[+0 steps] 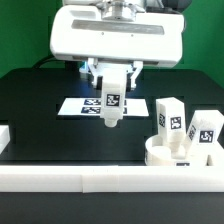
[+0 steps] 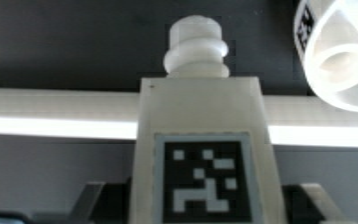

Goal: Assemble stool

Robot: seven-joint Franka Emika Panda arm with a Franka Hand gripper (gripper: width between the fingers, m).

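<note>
Black counter (image 1: 40, 110), one leg aloft.
My tool (image 1: 110, 85) grips a leg (image 1: 110, 108) upright; the seat (image 1: 175, 152) lies lower right.

A robotics lab bench, by the look of it: a black table (image 1: 40, 110) hemmed in by a long white border rail (image 1: 100, 180), with a green backdrop (image 1: 25, 35) behind. A flat marker board (image 1: 82, 105) printed with square tags lies on the tabletop, and the white stool legs (image 1: 166, 122) carry the same black-and-white tags, tracking gear for a camera rig
</note>
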